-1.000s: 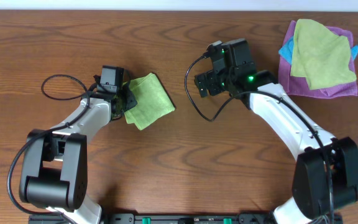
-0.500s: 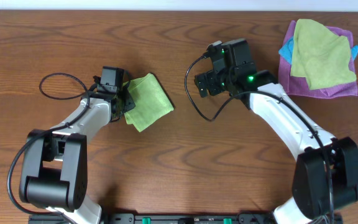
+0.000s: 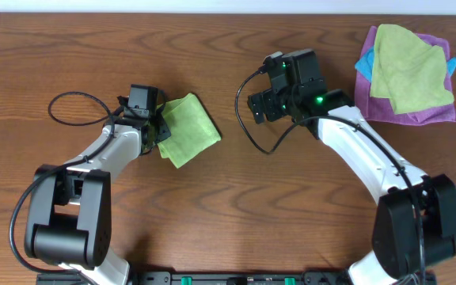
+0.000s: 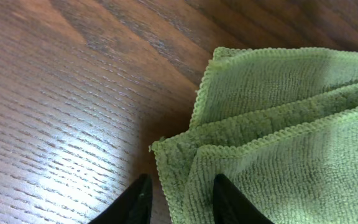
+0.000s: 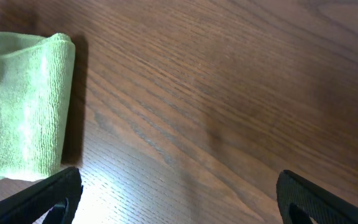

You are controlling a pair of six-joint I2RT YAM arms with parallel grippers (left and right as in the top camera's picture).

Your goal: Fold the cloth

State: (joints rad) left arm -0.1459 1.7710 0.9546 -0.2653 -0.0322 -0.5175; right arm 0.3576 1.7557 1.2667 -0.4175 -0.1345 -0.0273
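The green cloth point(image 3: 190, 127) lies folded into a small square on the wooden table, left of centre. My left gripper point(image 3: 158, 131) is at its left corner. In the left wrist view the stacked hemmed edges of the cloth point(image 4: 278, 124) show, and the left gripper point(image 4: 179, 180) is narrowly open astride the corner, one finger on the bare wood and the other over the cloth. My right gripper point(image 3: 258, 107) hovers right of the cloth, wide open and empty point(image 5: 179, 177). The cloth's folded edge point(image 5: 17, 130) shows at the left of the right wrist view.
A pile of cloths point(image 3: 406, 71), green on purple with blue beneath, lies at the back right corner. The left arm's own black cable point(image 3: 74, 111) loops in the air to its left.
The cloth and my left gripper have shifted very slightly to the left. The right arm has not moved.
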